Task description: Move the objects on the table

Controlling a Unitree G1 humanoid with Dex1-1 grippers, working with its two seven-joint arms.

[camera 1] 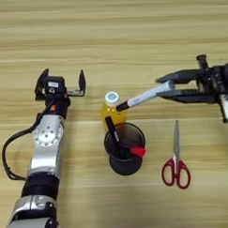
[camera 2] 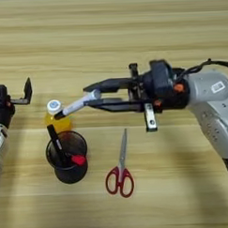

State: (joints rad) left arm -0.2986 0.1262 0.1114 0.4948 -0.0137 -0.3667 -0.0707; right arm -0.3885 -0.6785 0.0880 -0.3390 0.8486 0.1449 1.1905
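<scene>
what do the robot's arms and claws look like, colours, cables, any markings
Both arms have silver-grey shells with black joints. The left arm has a round plate ringed with screws and a black cable looping off its side; its left claw has two black fingers. The right arm bears white stickers and an orange spot near the black right claw.

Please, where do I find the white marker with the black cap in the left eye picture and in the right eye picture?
Left eye view: the white marker slants right of centre, held by the right gripper.
Right eye view: the marker lies left of centre.
Shared landmark: its black tip points down at the orange drink bottle, above the black pen cup.
</scene>
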